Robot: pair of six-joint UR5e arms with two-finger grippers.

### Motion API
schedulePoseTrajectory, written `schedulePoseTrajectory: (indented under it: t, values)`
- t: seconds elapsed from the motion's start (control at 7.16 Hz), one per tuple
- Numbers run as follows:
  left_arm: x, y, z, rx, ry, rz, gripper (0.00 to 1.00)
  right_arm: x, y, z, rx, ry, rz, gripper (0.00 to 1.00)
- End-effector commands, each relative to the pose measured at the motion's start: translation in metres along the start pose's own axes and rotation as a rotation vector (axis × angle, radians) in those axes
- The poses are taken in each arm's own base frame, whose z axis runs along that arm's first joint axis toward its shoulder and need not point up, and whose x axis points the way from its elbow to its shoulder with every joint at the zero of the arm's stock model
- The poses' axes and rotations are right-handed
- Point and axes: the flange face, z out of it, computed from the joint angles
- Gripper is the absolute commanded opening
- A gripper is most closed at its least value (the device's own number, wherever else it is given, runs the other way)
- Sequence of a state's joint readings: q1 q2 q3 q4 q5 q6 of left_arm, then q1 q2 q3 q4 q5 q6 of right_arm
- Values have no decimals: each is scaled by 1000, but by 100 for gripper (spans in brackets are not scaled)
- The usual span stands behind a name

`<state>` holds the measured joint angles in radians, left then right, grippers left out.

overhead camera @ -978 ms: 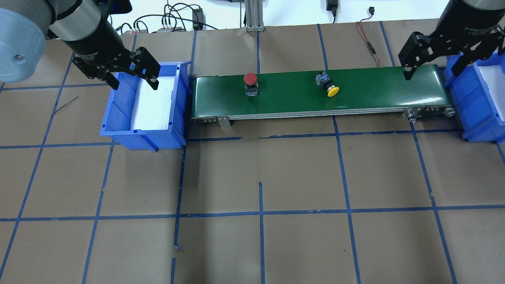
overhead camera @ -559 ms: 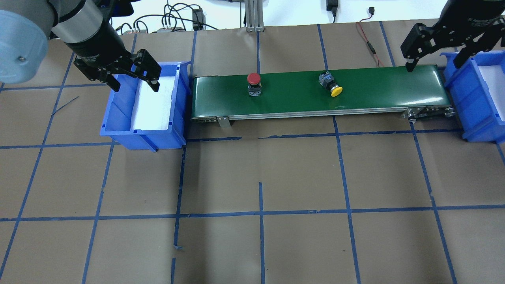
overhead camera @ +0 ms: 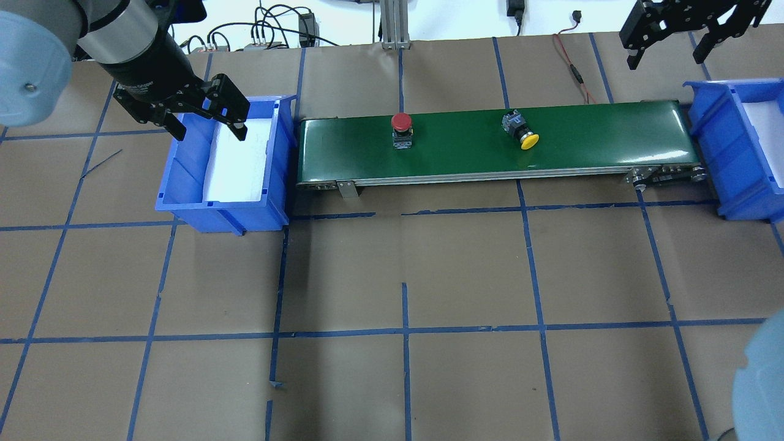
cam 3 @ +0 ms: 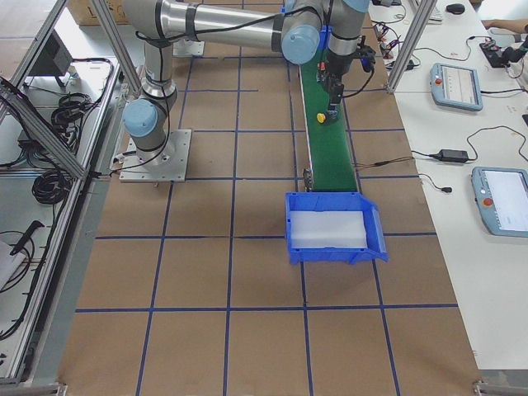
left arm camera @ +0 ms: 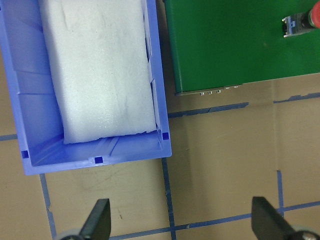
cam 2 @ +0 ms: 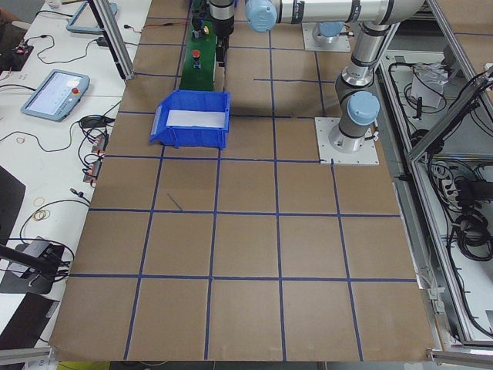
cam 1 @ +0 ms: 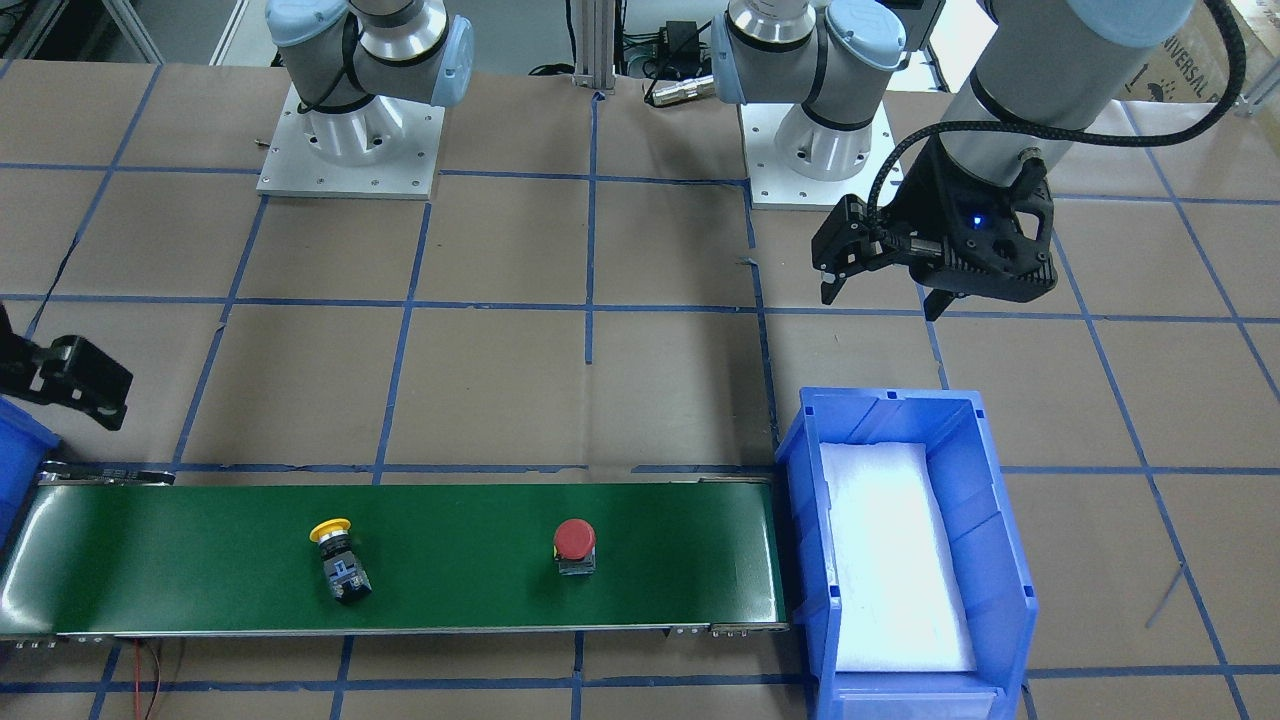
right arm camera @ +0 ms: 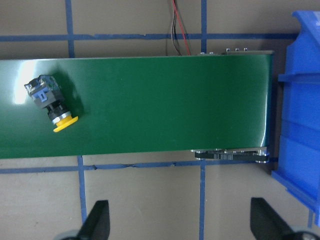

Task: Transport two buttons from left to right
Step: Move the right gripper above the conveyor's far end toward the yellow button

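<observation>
Both buttons ride the green conveyor belt (overhead camera: 582, 131). The red button (overhead camera: 402, 125) stands upright left of the belt's middle. It also shows on the belt (cam 1: 200, 560) as the red button (cam 1: 574, 543). The yellow button (overhead camera: 523, 131) lies on its side further right, cap toward the front edge. It shows again as the yellow button (right arm camera: 52, 107). My left gripper (overhead camera: 210, 125) hangs open and empty over the left blue bin (overhead camera: 184, 177). My right gripper (overhead camera: 664, 58) is open and empty, raised above the front edge of the belt's right end.
The left bin holds only a white foam pad (overhead camera: 236, 165). A second blue bin (overhead camera: 716, 141) stands at the belt's right end. Cables (overhead camera: 576, 67) trail behind the belt. Brown paper with blue tape lines covers the table (overhead camera: 404, 275).
Both buttons have drifted right along the belt. My right gripper has moved forward toward the belt's right end. My left gripper has hardly moved.
</observation>
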<state>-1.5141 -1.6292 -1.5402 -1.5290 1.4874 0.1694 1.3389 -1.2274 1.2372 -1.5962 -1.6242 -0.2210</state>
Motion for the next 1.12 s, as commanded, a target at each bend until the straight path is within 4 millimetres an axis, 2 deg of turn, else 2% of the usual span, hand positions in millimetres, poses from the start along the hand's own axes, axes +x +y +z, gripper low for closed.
schedulePoseTrajectory:
  t: [0.0, 0.14, 0.98]
  values:
    - [0, 1, 2, -5, 0, 3, 100, 32, -50, 64, 8, -15, -3, 100]
    - [0, 1, 4, -8, 1, 3, 100, 34, -63, 88, 15, -11, -3, 100]
    - [0, 1, 4, -8, 2, 2, 100, 31, -58, 102, 1, -29, -7, 100]
